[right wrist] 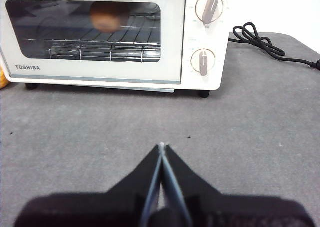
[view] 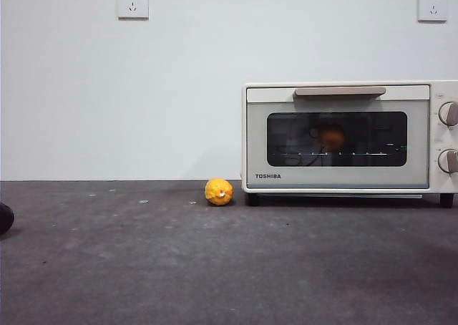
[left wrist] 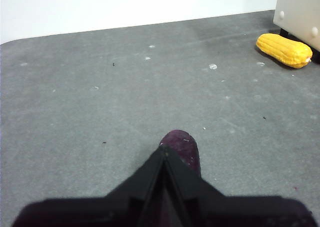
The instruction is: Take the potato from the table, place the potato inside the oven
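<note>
The potato (view: 330,135) is an orange-brown lump lying on the wire rack inside the oven (view: 257,139), seen through the dark glass of the closed door. In the right wrist view the potato (right wrist: 106,16) shows behind the glass of the oven (right wrist: 172,42). My right gripper (right wrist: 161,147) is shut and empty, low over the table (right wrist: 240,137), some way in front of the oven door. My left gripper (left wrist: 164,149) is shut with nothing in it, at the table's far left. Neither gripper shows in the front view.
A dark purple rounded object (left wrist: 182,147) lies just beyond the left gripper's tip, and shows at the front view's left edge (view: 4,217). A yellow corn cob (left wrist: 284,50) lies by the oven's left foot (view: 219,192). A black power cord (right wrist: 260,39) lies right of the oven.
</note>
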